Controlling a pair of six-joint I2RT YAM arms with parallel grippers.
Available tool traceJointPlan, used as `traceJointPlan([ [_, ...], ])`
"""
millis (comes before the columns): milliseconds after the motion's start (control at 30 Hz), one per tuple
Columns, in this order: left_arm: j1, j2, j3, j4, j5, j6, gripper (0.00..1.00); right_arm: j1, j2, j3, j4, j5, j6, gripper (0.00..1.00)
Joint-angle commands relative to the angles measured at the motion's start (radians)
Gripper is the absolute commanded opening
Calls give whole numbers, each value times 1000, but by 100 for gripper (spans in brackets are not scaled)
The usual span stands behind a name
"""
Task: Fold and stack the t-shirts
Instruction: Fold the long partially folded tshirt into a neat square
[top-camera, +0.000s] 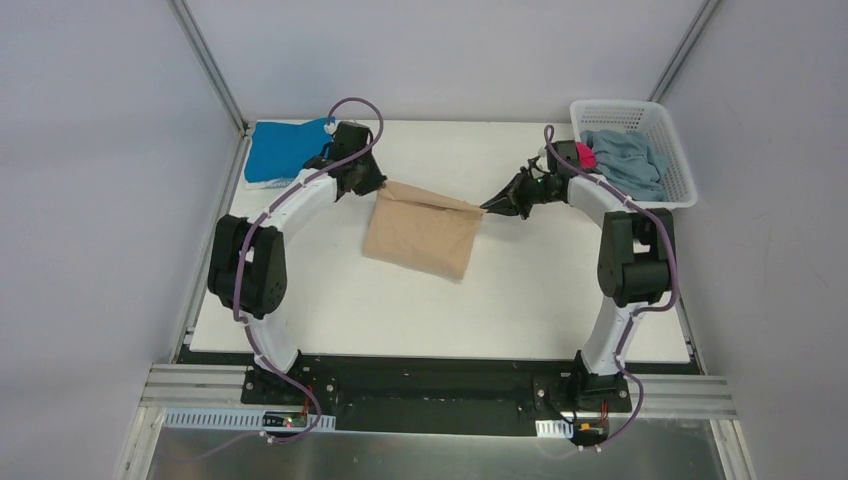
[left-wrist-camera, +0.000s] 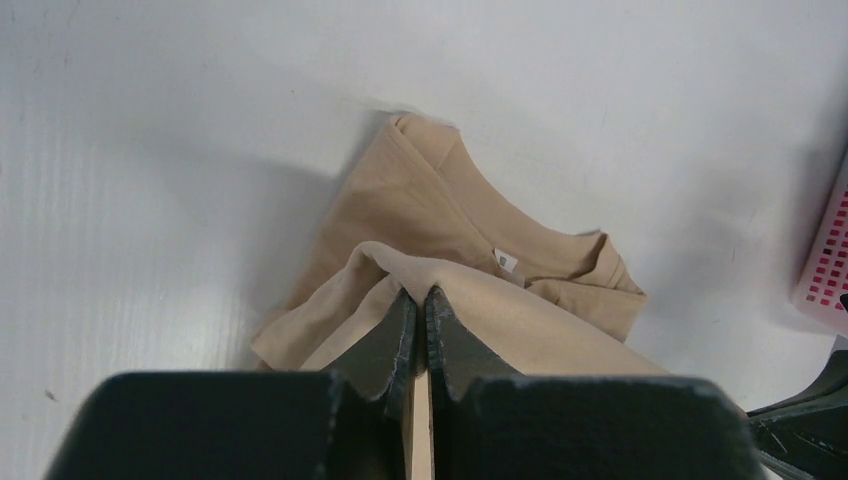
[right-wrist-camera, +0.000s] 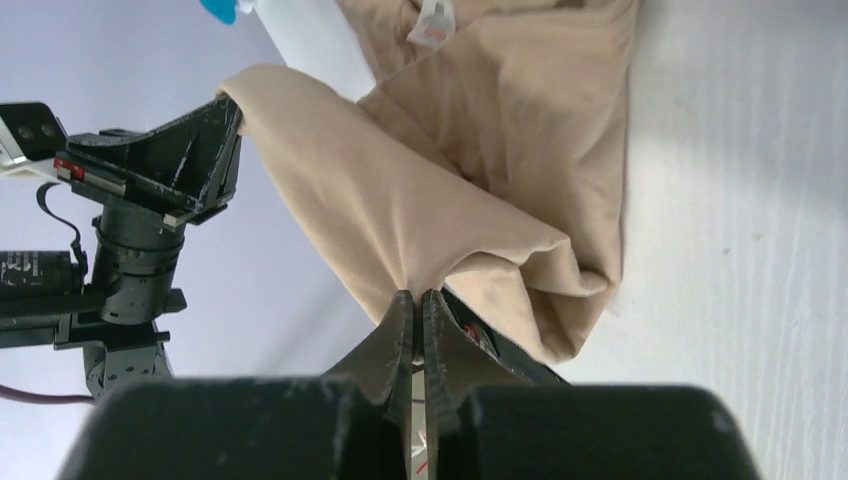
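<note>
White tabletop (top-camera: 560, 300); tan t-shirt (top-camera: 420, 235), corners in tight pinch of left gripper (left-wrist-camera: 421, 300) and right gripper (right-wrist-camera: 416, 300); neck label (left-wrist-camera: 506, 262) illegible

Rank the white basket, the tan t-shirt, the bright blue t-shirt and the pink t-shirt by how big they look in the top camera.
1. white basket and tan t-shirt: about alike, too close to rank.
2. bright blue t-shirt, part of it hidden.
3. pink t-shirt, only a scrap showing beside the basket's contents.

Reads as a robotics lab cell: white tabletop (top-camera: 560, 290) boxed by plain pale panels (top-camera: 90, 200) and aluminium posts (top-camera: 210, 65); left arm (top-camera: 250, 265) and right arm (top-camera: 635, 260) bolted to a black base plate (top-camera: 430, 385).
</note>
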Motion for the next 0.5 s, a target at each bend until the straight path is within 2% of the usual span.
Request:
traceJointPlan([
  [0,41,63,79,27,-21,35,0,-26,74,74,17,34,23,0],
  [100,49,111,105,27,6,41,0,-30,133,114,30,59,48,0],
  [133,51,126,116,27,20,44,4,-31,149,125,43,61,49,4],
  [167,54,143,134,26,32,50,11,-32,163,141,58,61,51,9],
  [200,55,153,148,25,55,59,31,-35,186,165,64,61,55,14],
  [233,56,159,161,22,64,64,46,-41,201,195,57,53,51,25],
  [267,57,158,169,19,65,66,59,-44,209,225,50,39,37,46],
  [300,57,153,172,19,68,68,71,-49,208,248,28,40,24,59],
  [333,57,142,175,19,73,71,83,-52,196,260,8,57,8,66],
  [367,57,125,172,18,76,74,92,-52,175,262,-11,86,-9,78],
  [400,56,106,163,18,79,73,98,-52,145,253,-30,127,-22,96],
  [467,56,70,144,18,88,71,99,-52,80,206,-43,201,-33,99],
])
